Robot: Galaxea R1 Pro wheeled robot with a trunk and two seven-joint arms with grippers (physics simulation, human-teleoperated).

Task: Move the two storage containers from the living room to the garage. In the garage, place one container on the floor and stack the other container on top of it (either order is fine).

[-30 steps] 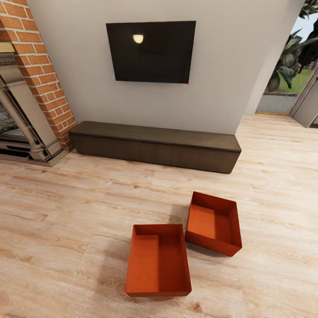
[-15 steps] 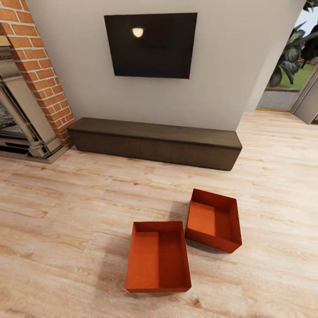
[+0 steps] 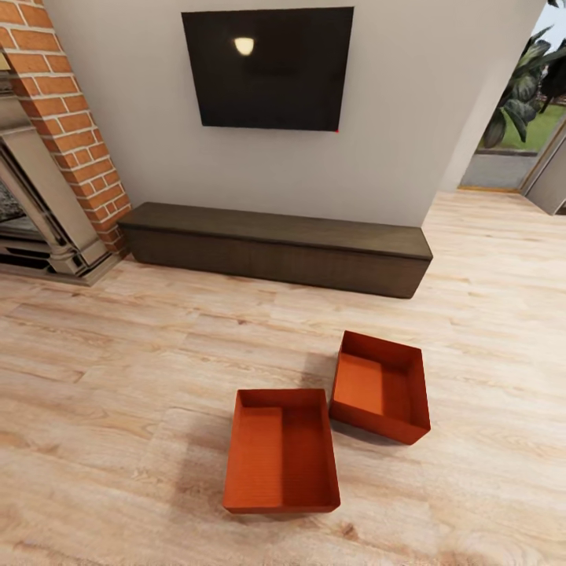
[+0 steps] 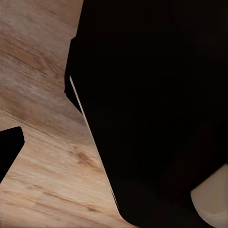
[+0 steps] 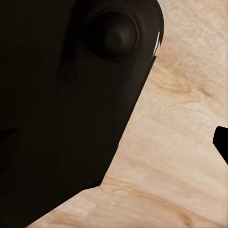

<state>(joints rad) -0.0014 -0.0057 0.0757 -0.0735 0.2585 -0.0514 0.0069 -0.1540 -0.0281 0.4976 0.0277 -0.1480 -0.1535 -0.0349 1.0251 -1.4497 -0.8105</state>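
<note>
Meanwhile the head camera has dipped slightly: the black wall television [image 3: 267, 69] and long low dark-brown cabinet [image 3: 275, 248] sit higher in frame, while the two orange-red open-top storage bins hardly shift. The nearer bin [image 3: 281, 452] lies squarely on the pale wood-plank floor [image 3: 102, 377]; the farther bin [image 3: 381, 386], skewed, almost touches its corner. Neither end effector's opening can be told from the dark wrist views. Judged so, nothing is lifted yet.

Left wrist view: black robot housing [image 4: 152, 109] occupies most of the frame. Right wrist view: black housing [image 5: 71, 95]; finger state indeterminate.
</note>
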